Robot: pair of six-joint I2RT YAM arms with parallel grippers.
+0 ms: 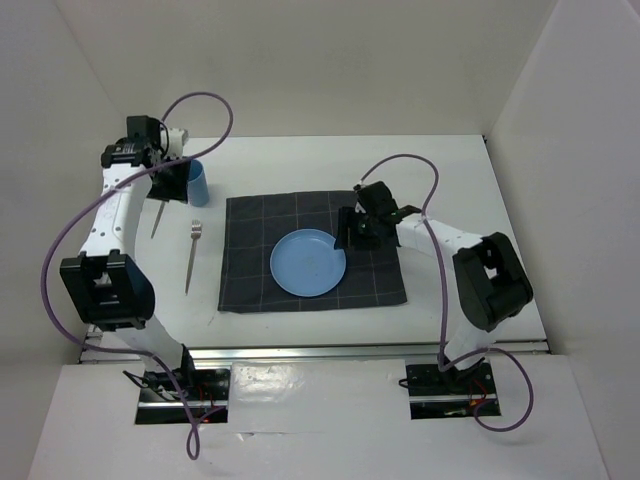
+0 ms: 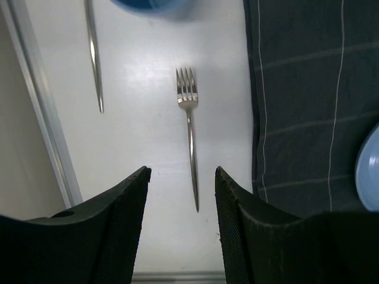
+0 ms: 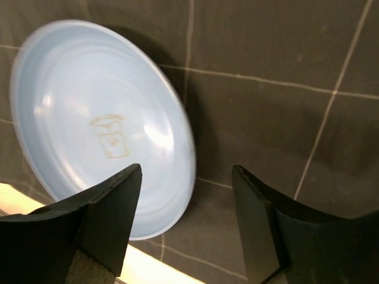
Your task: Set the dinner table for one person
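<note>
Dinner table: white rectangular top with a silver rail along the near edge and white walls on three sides. Fills the middle of the top view.

Placemat: dark grey cloth with thin pale checks. Laid flat at the centre of the tabletop, slightly askew to its edges.

Plate: round, pale blue, with a faint tan mark at its middle. Rests on the placemat, closer to the cloth's near edge than its far one.

Fork: silver, on bare tabletop just left of the placemat and apart from it. Tines toward the far edge.

Second utensil: slim, silver, pointed, possibly a knife. Far end hidden under the left arm. Lies between the fork and the left edge.

Cup: blue, upright, near the far left corner.

Left gripper: black fingers parted to a moderate gap, nothing between them. Held above the bare strip left of the placemat, with the fork's handle end showing in the gap in the wrist view.

Right gripper: fingers spread wide, empty. Poised over the plate's right rim and the cloth beside it. Contact with the rim not clear from the wrist view.
</note>
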